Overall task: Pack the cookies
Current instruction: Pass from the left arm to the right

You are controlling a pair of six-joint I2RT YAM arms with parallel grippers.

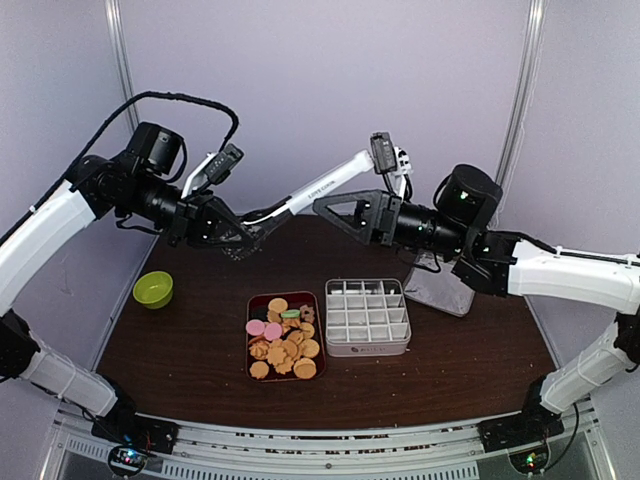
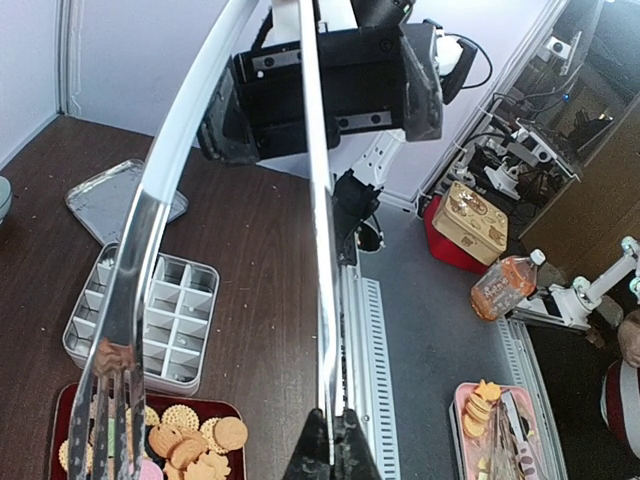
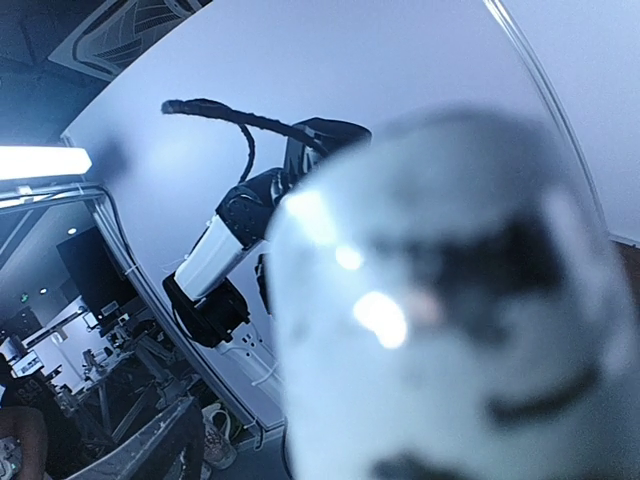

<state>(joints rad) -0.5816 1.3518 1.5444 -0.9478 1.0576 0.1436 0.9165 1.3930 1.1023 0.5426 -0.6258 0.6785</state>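
The cookies (image 1: 284,340) lie heaped in a dark red tray (image 1: 249,345) at the table's middle; in the left wrist view the cookies (image 2: 190,438) show at the bottom left. Well above the table, my left gripper (image 1: 243,240) is shut on one blade of the metal tongs (image 1: 325,185), and its jaws (image 2: 335,448) pinch that thin strip. The tongs (image 2: 318,250) run up and away to my right gripper (image 1: 332,212), whose fingers (image 2: 425,95) stand wide on either side of both blades. A blurred shiny surface of the tongs (image 3: 440,300) fills the right wrist view and hides that gripper's fingers.
A white box with a grid of compartments (image 1: 367,315) stands right of the red tray. A metal lid or tray (image 1: 440,288) lies behind it to the right. A green bowl (image 1: 153,289) sits at the left. Beyond the table edge is a rail (image 2: 375,330).
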